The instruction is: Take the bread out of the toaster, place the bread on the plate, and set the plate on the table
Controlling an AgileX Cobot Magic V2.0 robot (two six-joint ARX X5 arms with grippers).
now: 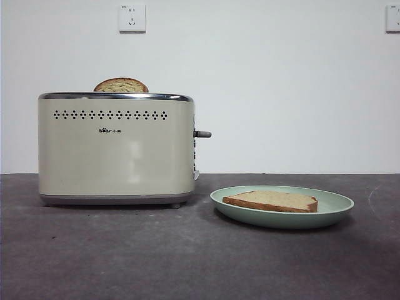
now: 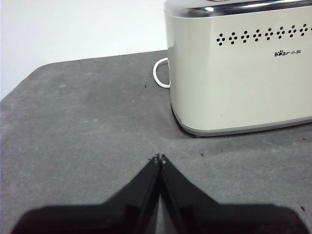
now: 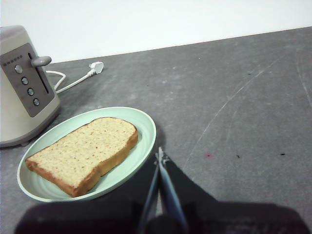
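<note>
The bread, a flat tan slice with a brown crust, lies on the pale green plate. That plate rests on the dark table to the right of the cream toaster. A narrower slice with a rounded brown top sticks out of the toaster's slot. My left gripper is shut and empty, low over the table in front of the toaster. My right gripper is shut and empty, held back from the plate. Neither arm shows in the front view.
The toaster's grey lever points toward the plate. Its white cord and plug lie on the table behind the plate, and a loop of cord shows beside the toaster. Two wall sockets are on the white wall.
</note>
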